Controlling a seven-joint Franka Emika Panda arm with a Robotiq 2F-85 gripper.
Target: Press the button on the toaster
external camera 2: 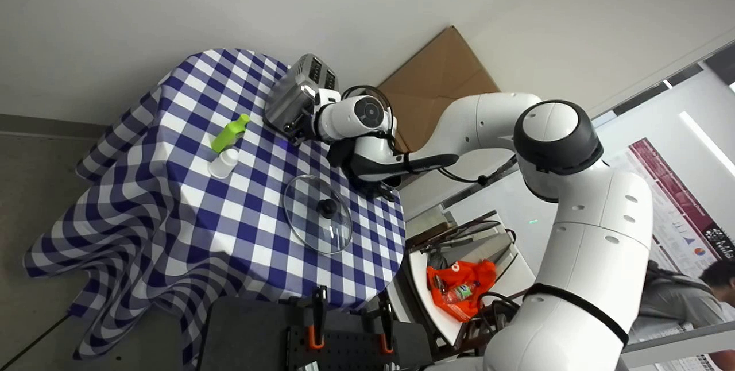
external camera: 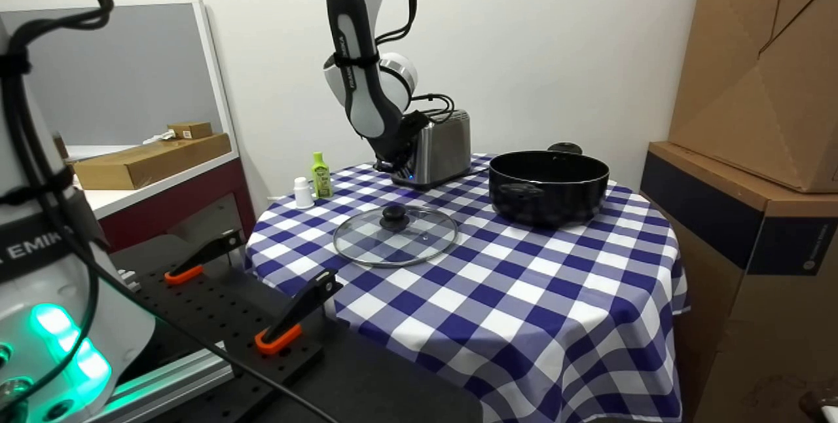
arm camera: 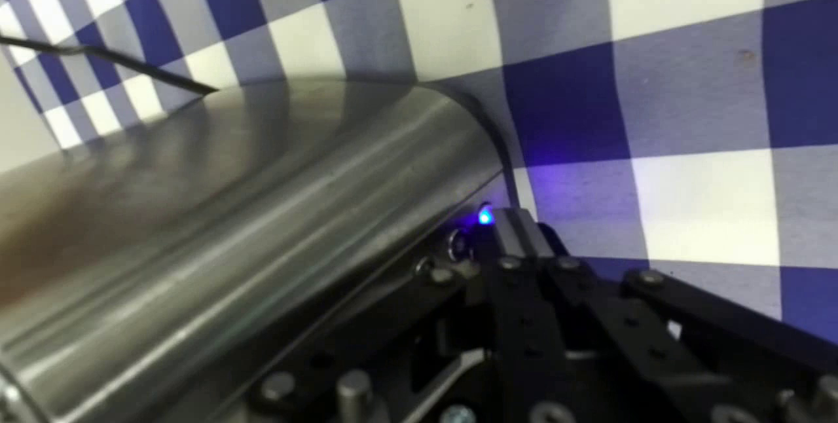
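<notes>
The silver toaster stands at the back of the checked table; it also shows in an exterior view and fills the left of the wrist view. On its dark narrow end, a small button glows blue, with round buttons beside it. My gripper is shut with its fingertips together and nothing between them. The tips are right beside the lit button and partly cover it; I cannot tell whether they touch. In both exterior views the gripper is low against the toaster's narrow end.
A glass lid lies in front of the toaster. A black pot stands to its right in that view. A green bottle and a white container stand near the table's edge. A dark cord runs from the toaster.
</notes>
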